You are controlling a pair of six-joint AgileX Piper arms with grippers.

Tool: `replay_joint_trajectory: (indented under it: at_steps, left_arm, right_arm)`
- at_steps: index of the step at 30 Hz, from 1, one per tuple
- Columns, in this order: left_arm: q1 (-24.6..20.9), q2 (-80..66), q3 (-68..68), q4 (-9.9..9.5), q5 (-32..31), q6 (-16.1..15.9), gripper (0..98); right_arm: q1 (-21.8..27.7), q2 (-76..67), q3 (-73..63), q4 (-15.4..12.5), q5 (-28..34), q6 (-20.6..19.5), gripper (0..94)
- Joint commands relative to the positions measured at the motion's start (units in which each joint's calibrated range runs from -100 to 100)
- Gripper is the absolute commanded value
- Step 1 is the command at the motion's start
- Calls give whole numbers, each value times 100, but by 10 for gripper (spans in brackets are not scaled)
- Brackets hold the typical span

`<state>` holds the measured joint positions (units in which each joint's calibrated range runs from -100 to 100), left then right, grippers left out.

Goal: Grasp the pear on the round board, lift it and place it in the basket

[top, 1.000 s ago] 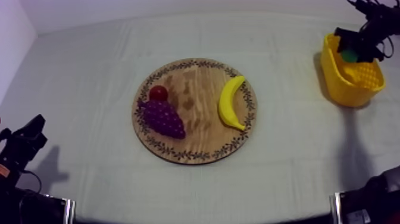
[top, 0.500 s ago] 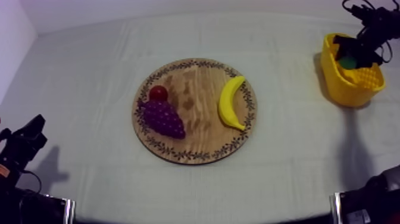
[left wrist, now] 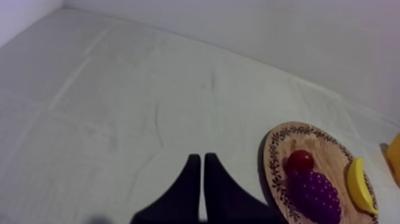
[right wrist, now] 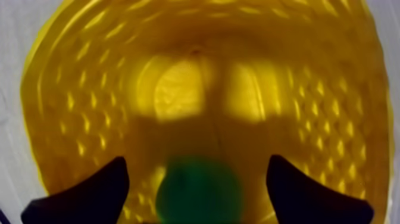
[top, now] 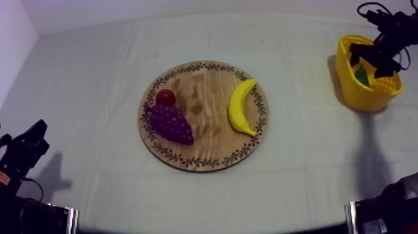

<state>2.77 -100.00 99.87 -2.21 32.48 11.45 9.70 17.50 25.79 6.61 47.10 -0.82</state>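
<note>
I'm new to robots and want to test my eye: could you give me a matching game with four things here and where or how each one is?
1 pear
2 banana
3 left gripper
4 right gripper

A on the wooden board
B fingers apart over the yellow basket
C inside the basket
D fingers together, away from the board

Pairs: 1-C, 2-A, 3-D, 4-B

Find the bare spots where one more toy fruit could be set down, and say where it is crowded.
Free: the cloth between the wooden board and the yellow basket; the cloth between the board and the left pincer; the board's middle, between grapes and banana. Crowded: the basket, holding the pear with the right pincer open over it.
</note>
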Motion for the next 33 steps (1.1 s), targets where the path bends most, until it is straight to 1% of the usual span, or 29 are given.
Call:
replay_joint_trajectory:
  at_steps: [1, 3, 9, 12, 16, 20, 24, 29, 31, 33]
  left_arm:
    - [1, 0, 2, -2, 1, 0, 1]
    - [1, 0, 2, -2, 1, 0, 1]
    - [1, 0, 2, -2, 1, 0, 1]
    - [1, 0, 2, -2, 1, 0, 1]
    - [1, 0, 2, -2, 1, 0, 1]
    - [1, 0, 2, -2, 1, 0, 1]
    - [1, 0, 2, -2, 1, 0, 1]
    - [1, 0, 2, -2, 1, 0, 1]
    - [1, 0, 2, -2, 1, 0, 1]
    - [1, 0, 2, -2, 1, 0, 1]
  right_arm:
    - [25, -42, 37, 6, -49, 17, 711]
    - [57, -113, 90, -35, -132, 68, 677]
    - [109, -580, 304, -257, -383, 311, 478]
    - [71, -984, 491, -406, -516, 449, 407]
    - [-28, -1720, 948, -544, -813, 509, 321]
    - [-139, -2680, 1678, -715, -1339, 602, 244]
    - [-302, -3785, 2635, -1014, -1876, 952, 177]
    - [-483, -5184, 3910, -1374, -2188, 1347, 103]
    - [-600, -5713, 4368, -1421, -2225, 1441, 74]
    - [-720, -6208, 4780, -1373, -2225, 1433, 57]
